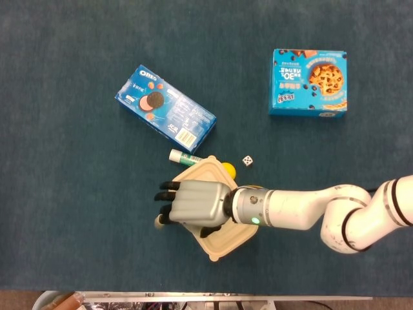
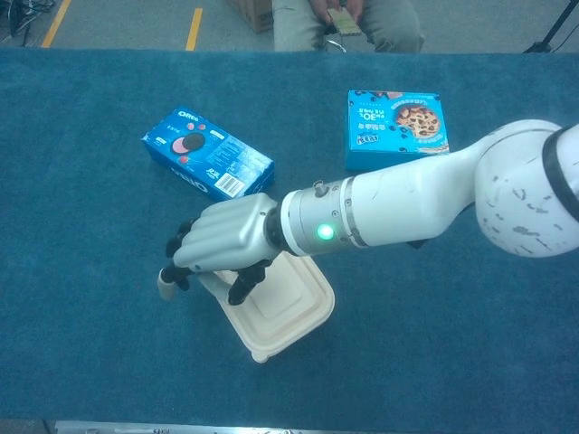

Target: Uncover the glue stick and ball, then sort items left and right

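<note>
A beige lidded tray lies at the table's near middle, its far edge lying flat. My right hand lies over its left rim and grips it, thumb on the tray's top and fingertips past the edge. Just beyond the tray's far edge show the green-and-white glue stick and the yellow ball. In the chest view my right hand hides both of them. My left hand shows in neither view.
A small white die lies right of the ball. A blue Oreo box sits at the far left, a blue cookie box at the far right. A seated person is beyond the table's far edge.
</note>
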Motion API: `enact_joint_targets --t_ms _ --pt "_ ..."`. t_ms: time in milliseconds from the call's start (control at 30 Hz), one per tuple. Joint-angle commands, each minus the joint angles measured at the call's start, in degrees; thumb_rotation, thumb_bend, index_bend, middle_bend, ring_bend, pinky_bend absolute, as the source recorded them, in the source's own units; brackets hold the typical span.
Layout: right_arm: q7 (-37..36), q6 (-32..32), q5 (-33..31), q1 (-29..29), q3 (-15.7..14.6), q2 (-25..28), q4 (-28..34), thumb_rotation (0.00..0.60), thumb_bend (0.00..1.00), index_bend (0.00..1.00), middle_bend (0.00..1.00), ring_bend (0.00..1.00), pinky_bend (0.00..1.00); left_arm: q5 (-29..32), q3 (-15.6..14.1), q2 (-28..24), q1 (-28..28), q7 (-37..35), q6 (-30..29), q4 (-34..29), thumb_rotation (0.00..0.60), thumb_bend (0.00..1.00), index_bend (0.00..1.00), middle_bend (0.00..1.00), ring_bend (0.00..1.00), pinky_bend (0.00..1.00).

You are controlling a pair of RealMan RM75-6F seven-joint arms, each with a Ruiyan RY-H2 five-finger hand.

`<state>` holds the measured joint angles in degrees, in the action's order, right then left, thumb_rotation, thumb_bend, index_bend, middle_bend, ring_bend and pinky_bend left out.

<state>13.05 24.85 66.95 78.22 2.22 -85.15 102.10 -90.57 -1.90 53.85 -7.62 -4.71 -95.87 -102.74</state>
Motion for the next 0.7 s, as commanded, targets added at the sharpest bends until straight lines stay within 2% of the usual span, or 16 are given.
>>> enact_joint_targets --t_ms 33,333,700 --pt "1.9 0.4 -2.4 0.6 -1.7 0.9 0.3 0.47 0.89 0.21 0.28 0.06 0.05 0.0 0.0 0.1 0.1 0.0 0.3 0.1 0.6 0.34 0.25 0.14 0.04 0.04" --pt "4.1 2.4 -4.5 -0.4 -5.6 5.8 4.1 0.469 0.89 0.21 0.29 0.06 0.05 -0.3 0.1 0.4 0.8 0.1 1.1 0.1 0.6 0.34 0.26 0.14 0.04 0.04" --pt "-0.4 3.8 3.0 -6.9 -10.1 15.4 10.4 0.47 0.88 0.2 0.3 0.06 0.05 -0.7 0.3 0.9 1.7 0.7 2.1 0.0 0.6 0.34 0.25 0.14 0.04 0.04"
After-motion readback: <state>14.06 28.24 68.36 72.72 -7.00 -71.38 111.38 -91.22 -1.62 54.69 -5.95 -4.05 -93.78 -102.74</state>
